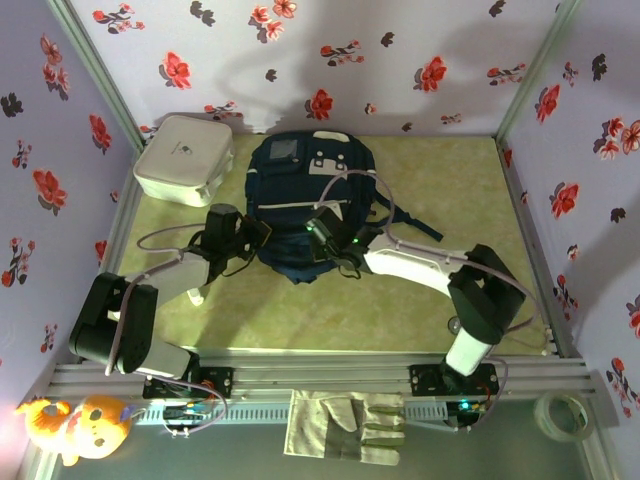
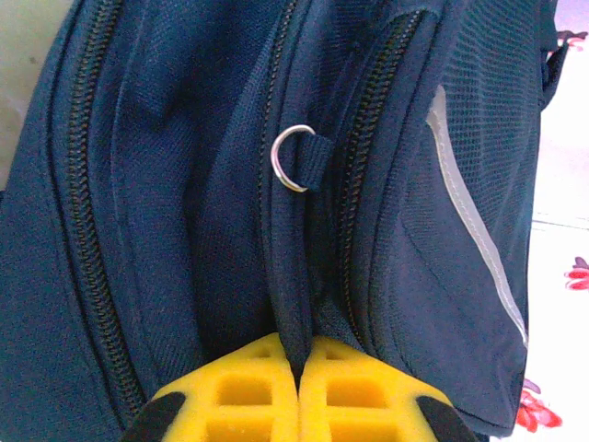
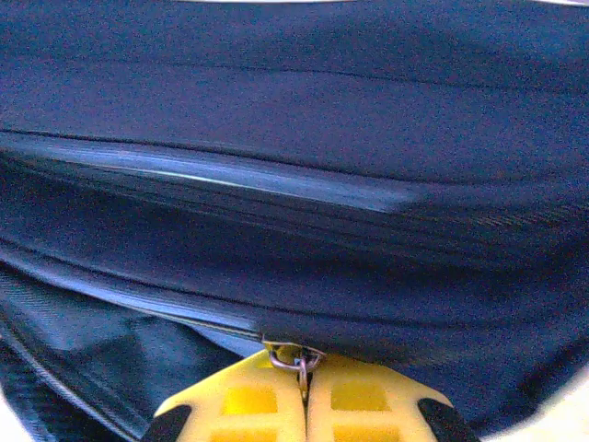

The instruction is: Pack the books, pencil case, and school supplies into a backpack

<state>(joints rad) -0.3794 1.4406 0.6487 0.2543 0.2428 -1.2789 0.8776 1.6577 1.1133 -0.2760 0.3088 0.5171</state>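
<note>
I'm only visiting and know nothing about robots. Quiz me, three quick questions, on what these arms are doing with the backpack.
1. True or false: the right arm's jaws are shut on a zip pull of the backpack.
2. What sits on the table beside the backpack, on the left arm's side? A) white zipped case B) red mug C) open laptop
3. Fill in: the left arm's jaws pinch a fold of the backpack's navy ____, just below a metal ring.
Key: 1 true; 2 A; 3 fabric.
</note>
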